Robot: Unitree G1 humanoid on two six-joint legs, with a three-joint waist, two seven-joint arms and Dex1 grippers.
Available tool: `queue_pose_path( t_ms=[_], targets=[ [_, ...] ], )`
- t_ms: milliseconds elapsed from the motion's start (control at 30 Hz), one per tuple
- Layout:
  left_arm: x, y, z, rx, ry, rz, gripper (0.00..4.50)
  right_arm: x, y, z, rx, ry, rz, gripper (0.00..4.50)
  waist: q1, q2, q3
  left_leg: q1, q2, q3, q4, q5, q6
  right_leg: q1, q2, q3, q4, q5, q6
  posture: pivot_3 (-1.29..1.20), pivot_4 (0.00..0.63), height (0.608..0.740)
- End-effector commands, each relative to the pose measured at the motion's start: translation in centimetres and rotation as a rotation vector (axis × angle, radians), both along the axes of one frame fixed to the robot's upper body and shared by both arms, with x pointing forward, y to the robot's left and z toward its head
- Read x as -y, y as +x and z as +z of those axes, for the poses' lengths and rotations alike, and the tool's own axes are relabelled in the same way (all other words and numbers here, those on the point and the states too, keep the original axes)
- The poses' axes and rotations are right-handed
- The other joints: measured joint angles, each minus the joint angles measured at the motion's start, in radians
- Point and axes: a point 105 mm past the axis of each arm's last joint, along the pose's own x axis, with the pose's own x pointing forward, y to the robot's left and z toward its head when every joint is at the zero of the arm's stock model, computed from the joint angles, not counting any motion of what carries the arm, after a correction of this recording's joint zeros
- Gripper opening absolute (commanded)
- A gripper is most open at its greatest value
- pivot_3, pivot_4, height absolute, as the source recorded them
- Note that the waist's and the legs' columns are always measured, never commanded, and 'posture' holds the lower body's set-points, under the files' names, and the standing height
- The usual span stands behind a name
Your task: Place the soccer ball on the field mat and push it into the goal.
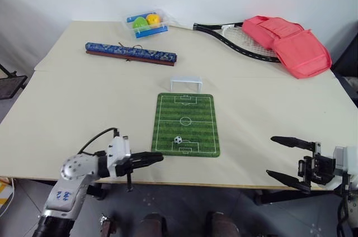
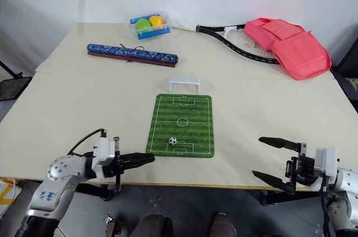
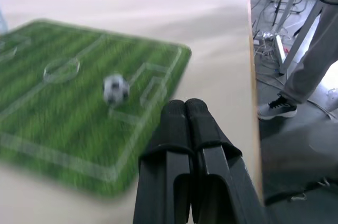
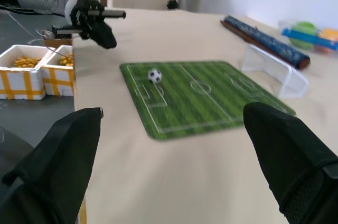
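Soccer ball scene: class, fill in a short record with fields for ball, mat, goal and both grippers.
ball: soccer ball lies on the mat, in the near penalty area
mat: field mat flat on the table
goal: goal upright just beyond the mat's far end, no ball in it
left gripper: left gripper shut, holding nothing, beside the mat's near left corner
right gripper: right gripper open, holding nothing

table [image 1: 72,114] beige | on it: field mat [image 1: 193,115], goal [image 1: 186,84], racket [image 1: 235,38], pink bag [image 1: 288,44], blue roll [image 1: 130,53], clear box [image 1: 146,22]
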Motion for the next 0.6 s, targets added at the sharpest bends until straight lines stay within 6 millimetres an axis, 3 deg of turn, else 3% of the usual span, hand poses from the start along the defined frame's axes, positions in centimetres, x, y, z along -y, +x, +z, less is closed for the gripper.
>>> queue_pose_path(
  t_ms=[33,367,500,600],
  targets=[
    [1.0,0.8,-0.7,-0.022,0.043,-0.035,0.04,0.2,-1.0,-0.4,-0.002,-0.034,0.055,4.5,0.0,0.0,0.0,0.0,0.0,0.0,0.0,0.0,0.0,0.0,0.0,0.0,0.0,0.0,0.0,0.0,0.15,0.74],
    [3.4,3.8,-1.6,-0.037,0.063,-0.063,0.04,0.7,-2.8,-0.9,-0.031,-0.027,0.012,4.5,0.005,0.0,0.0,0.0,0.0,0.0,0.0,0.0,0.0,0.0,0.0,0.0,0.0,0.0,0.0,0.0,0.15,0.74],
    [4.9,6.5,-0.7,-0.021,-0.018,0.043,0.04,0.4,-3.3,-0.9,-0.023,-0.008,-0.019,4.5,0.004,0.0,0.0,0.0,-0.001,0.0,0.0,0.0,0.0,0.0,0.0,0.0,-0.001,0.0,0.001,0.0,0.15,0.74],
    [4.4,10.1,0.3,0.034,-0.049,0.237,0.04,0.2,-3.2,-0.8,-0.001,0.016,-0.069,4.5,0.004,0.0,0.0,0.0,-0.001,0.0,0.0,0.0,0.0,0.0,0.0,0.0,0.0,0.0,0.001,0.0,0.15,0.74]
  ],
)
